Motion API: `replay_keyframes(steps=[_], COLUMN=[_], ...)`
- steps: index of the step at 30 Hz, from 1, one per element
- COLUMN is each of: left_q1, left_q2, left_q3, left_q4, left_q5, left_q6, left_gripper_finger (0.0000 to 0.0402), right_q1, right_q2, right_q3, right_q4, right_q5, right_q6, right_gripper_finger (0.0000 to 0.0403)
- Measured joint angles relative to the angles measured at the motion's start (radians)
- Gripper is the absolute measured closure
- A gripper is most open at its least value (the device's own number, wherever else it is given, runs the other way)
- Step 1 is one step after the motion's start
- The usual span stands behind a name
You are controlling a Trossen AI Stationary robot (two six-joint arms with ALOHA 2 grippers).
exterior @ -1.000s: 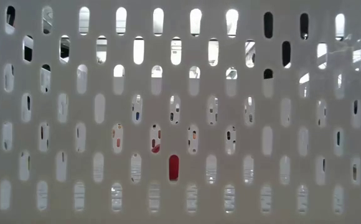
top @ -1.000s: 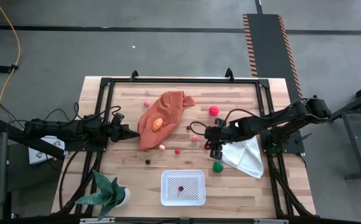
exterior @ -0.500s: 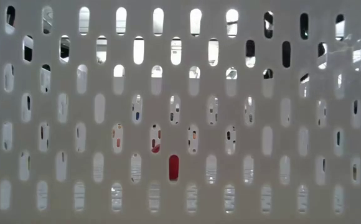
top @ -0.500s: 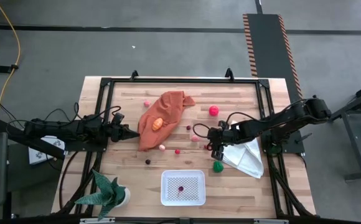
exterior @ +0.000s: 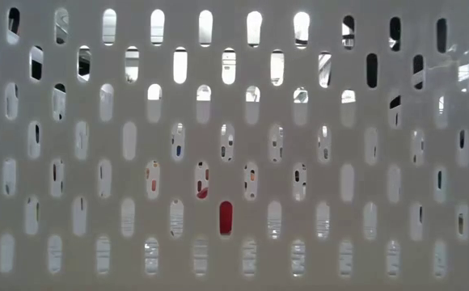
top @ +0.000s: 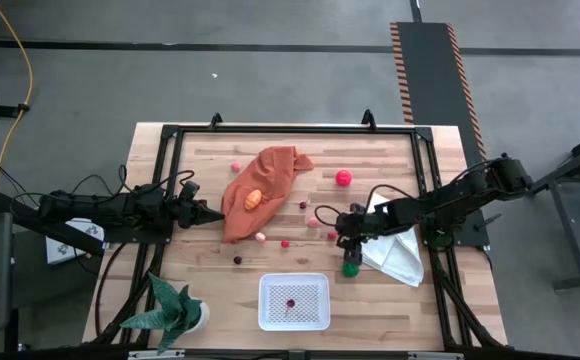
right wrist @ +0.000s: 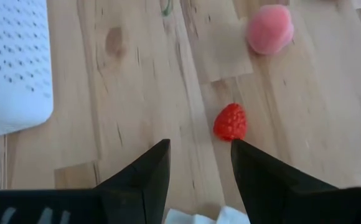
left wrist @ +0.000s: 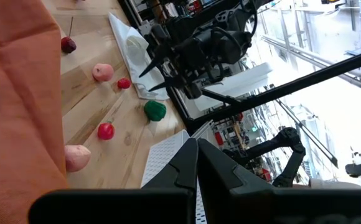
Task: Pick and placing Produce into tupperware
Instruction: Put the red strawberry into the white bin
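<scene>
right pincer [top: 347, 243]: part-open, empty, above red strawberry piece [right wrist: 230, 122]
left pincer [top: 213, 215]: closed, empty, beside orange cloth [top: 260, 180]
tupperware [top: 294, 301]: one dark berry [top: 290, 302] inside

High view is looking straight down on the whole table [top: 195, 150]. Low view is sitting pressed against a white slotted wall [exterior: 89, 178], seeing only slivers through. Left wrist view is facing across toward the green piece [left wrist: 155, 110]; right wrist view is hanging close over the boards.
</scene>
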Motion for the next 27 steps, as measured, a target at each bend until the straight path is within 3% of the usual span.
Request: replay_keyframes(steps=[10, 15, 27], left_q1=[0.0, 0.0, 0.0], left_q2=[0.0, 0.0, 0.0], left_q3=[0.0, 0.0, 0.0], left_q4=[0.0, 0.0, 0.0], left_q5=[0.0, 0.0, 0.0], left_q6=[0.0, 0.0, 0.0], left_gripper_finger=[0.0401, 0.0401, 0.0401], right_q1=[-0.008, -0.014, -0.042], right_q2=[0.077, 0.081, 0.13], right_q3=[0.0, 0.0, 0.001], right_q4=[0.028, 0.044, 0.078], right_q5=[-0.009, 0.043, 0.031], right_q6=[-0.017, -0.029, -0.062], right_gripper_finger=[0.0209, 0.0208, 0.0208])
